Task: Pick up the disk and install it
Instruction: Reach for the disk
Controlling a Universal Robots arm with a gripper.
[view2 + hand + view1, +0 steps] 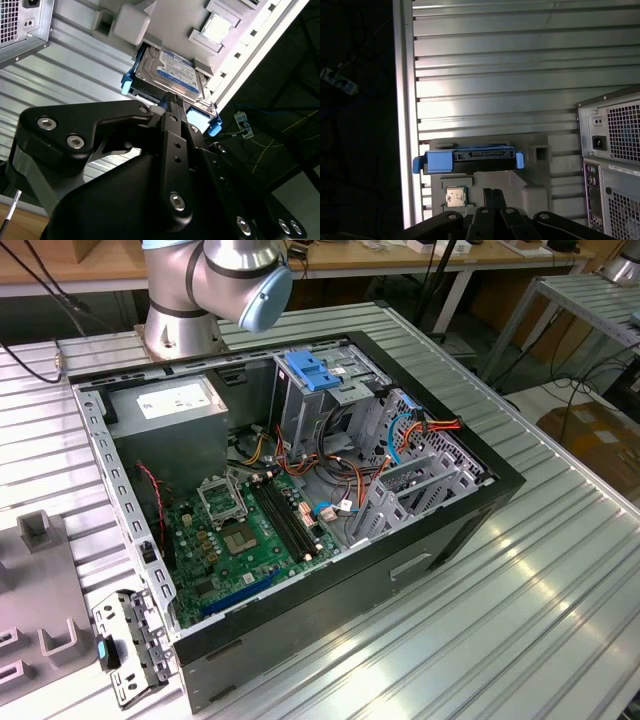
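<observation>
The disk point(170, 75) is standing upright in a grey fixture plate point(165, 20), beside a processor chip point(217, 27) in its own recess. The gripper point(172, 98) is hovering at its near edge, jaws pressed together, gripping nothing. The disk's label is unreadable. The open computer case point(400, 570) is holding a motherboard point(240, 540).

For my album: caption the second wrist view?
Gripper right by the blue-framed disk, which stands in a grey holder on the ribbed table.
</observation>
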